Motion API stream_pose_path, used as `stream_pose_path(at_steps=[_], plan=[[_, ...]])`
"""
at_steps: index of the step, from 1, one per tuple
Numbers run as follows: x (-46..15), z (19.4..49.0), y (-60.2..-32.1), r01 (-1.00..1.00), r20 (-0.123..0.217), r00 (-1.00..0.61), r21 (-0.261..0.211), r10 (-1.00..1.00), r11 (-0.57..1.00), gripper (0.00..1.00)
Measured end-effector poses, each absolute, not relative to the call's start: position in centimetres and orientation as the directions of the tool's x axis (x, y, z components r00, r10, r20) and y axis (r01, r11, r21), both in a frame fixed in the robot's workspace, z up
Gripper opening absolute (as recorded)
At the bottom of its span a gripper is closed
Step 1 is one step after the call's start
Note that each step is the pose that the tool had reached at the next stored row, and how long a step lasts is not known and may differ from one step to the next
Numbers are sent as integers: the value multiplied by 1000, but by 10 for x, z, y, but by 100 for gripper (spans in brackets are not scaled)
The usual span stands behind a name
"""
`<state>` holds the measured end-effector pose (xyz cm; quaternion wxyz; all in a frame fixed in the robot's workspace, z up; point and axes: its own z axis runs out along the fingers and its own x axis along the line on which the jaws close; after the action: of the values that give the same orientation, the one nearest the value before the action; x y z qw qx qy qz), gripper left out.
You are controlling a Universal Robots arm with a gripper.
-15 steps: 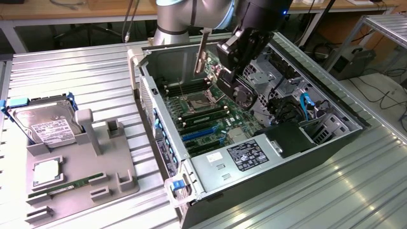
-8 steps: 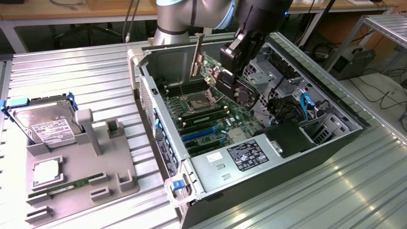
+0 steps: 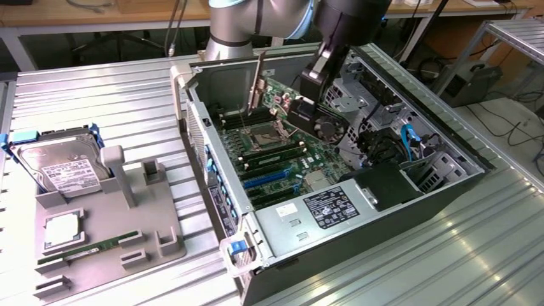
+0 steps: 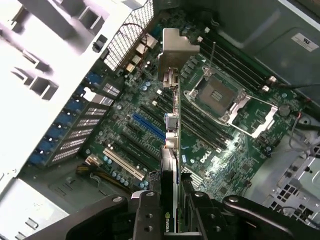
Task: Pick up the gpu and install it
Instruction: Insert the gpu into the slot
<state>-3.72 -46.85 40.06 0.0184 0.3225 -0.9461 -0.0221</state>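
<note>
The gpu [image 4: 170, 145] is held edge-on, clamped between the closed fingers of the gripper [image 4: 170, 207], above the motherboard [image 4: 120, 117] inside the open computer case [image 3: 425, 197].

Arm [image 3: 242, 22] downward, fingers [image 4: 148, 215] closed on the gpu.

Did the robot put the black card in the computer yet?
Not yet. Done: the gpu is picked up and clamped in the gripper. In hand: it hangs edge-down above the motherboard, inside the open case. Left: seating it. The blue slot on the board is empty.
</note>
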Motion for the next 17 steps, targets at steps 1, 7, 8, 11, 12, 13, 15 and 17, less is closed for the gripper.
stream_pose_path(at_steps=[1, 7, 8, 11, 12, 13, 15, 17], plan=[[-37, 400, -468, -629, 21, -776, 54, -630, 776, 26], [-37, 397, -468, -727, 21, -684, 54, -729, 684, 26], [-37, 397, -468, -739, 20, -672, 54, -741, 672, 26], [-37, 396, -468, -780, 20, -623, 54, -782, 623, 26], [-37, 395, -468, -795, 20, -605, 54, -796, 605, 26], [-37, 395, -468, -806, 20, -590, 54, -807, 590, 26], [-37, 394, -468, -837, 20, -544, 54, -839, 545, 26], [-37, 393, -468, -860, 20, -507, 54, -862, 507, 26]])
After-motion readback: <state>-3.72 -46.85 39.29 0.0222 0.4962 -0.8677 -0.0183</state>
